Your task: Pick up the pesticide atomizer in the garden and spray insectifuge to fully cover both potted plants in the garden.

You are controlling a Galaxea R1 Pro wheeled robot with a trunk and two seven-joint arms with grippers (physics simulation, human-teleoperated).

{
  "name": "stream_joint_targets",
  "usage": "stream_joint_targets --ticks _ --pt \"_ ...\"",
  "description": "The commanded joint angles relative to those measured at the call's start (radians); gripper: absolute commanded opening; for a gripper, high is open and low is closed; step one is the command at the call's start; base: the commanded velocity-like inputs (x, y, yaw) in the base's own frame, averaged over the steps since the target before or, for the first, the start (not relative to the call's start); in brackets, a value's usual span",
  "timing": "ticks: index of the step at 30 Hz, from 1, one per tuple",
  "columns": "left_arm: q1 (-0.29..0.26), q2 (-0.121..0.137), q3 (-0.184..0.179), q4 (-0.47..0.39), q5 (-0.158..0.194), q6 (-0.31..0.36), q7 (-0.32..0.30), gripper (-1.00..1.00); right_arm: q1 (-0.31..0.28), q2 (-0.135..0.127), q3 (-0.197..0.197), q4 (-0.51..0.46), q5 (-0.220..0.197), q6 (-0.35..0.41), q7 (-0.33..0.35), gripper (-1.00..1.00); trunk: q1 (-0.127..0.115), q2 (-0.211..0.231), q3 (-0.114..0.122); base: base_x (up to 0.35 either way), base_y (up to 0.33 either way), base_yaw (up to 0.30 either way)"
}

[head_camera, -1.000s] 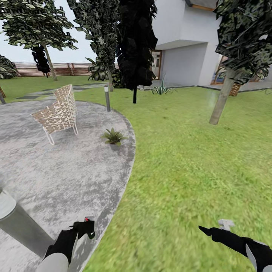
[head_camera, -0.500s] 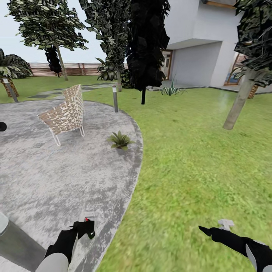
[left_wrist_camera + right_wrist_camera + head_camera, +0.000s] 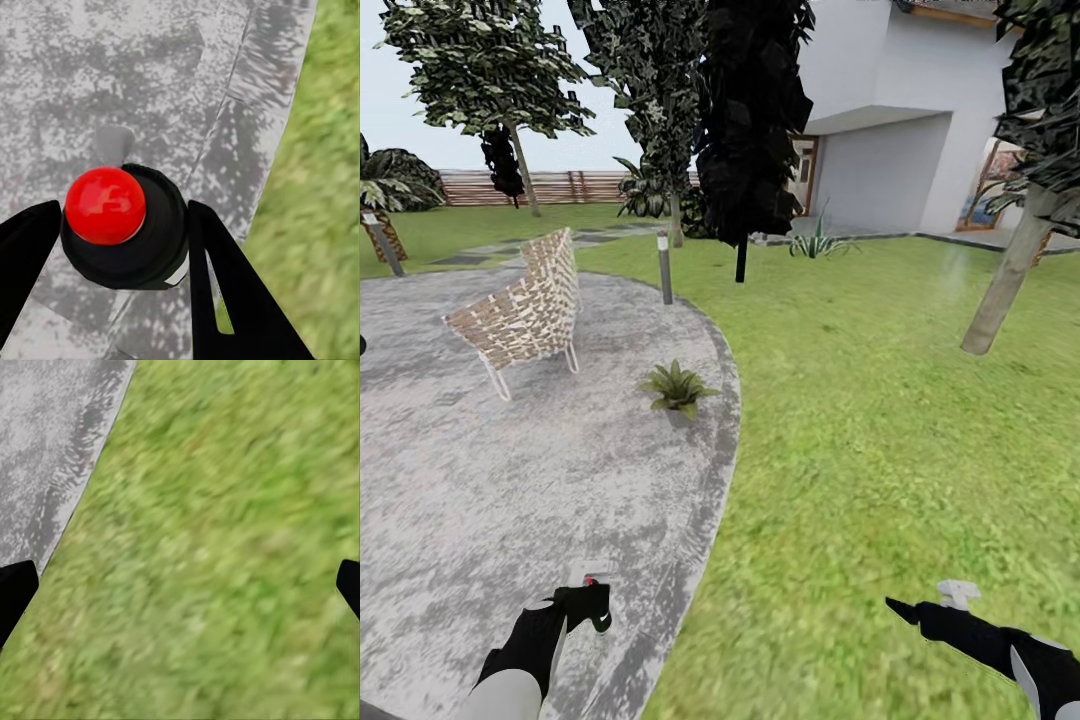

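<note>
With the left claw point(image 3: 120, 247) clamped on the pesticide atomizer point(image 3: 124, 225), roll close to the potted plant point(image 3: 678, 386) before spraying.

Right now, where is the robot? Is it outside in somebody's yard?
Yes, it looks like a house's garden. There is a green lawn, a round grey stone patio with a wicker chair and a small potted plant on it, and a white house behind the trees.
</note>
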Motion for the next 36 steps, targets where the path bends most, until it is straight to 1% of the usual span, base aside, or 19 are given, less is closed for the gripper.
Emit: stream_joint_targets --ticks 1,7,12,31,36 --pt "-0.001 -0.002 0.008 -0.003 -0.005 0.004 -0.009 -1.0 -0.001 0.001 -0.008 -0.001 0.003 0.01 0.007 1.0 0.0 0.0 0.001 0.337 0.0 0.0" --pt "-0.001 -0.002 0.008 -0.003 -0.005 0.004 -0.009 -1.0 -0.001 0.001 -0.008 -0.001 0.003 0.01 0.007 1.0 0.0 0.0 0.008 0.337 0.0 0.0" --pt "-0.001 -0.002 0.008 -0.003 -0.005 0.004 -0.009 -1.0 -0.001 0.001 -0.007 -0.001 0.003 0.01 0.007 1.0 0.0 0.0 0.01 0.337 0.053 0.0" --pt "-0.001 -0.002 0.008 -0.003 -0.005 0.004 -0.009 -1.0 -0.001 0.001 -0.008 -0.001 0.003 0.01 0.007 1.0 0.0 0.0 0.01 0.315 0.197 0.0" --pt "-0.001 -0.002 0.008 -0.003 -0.006 0.004 -0.009 -1.0 -0.001 0.001 -0.008 -0.001 0.003 0.01 0.007 1.0 0.0 0.0 0.01 0.308 -0.002 0.0"
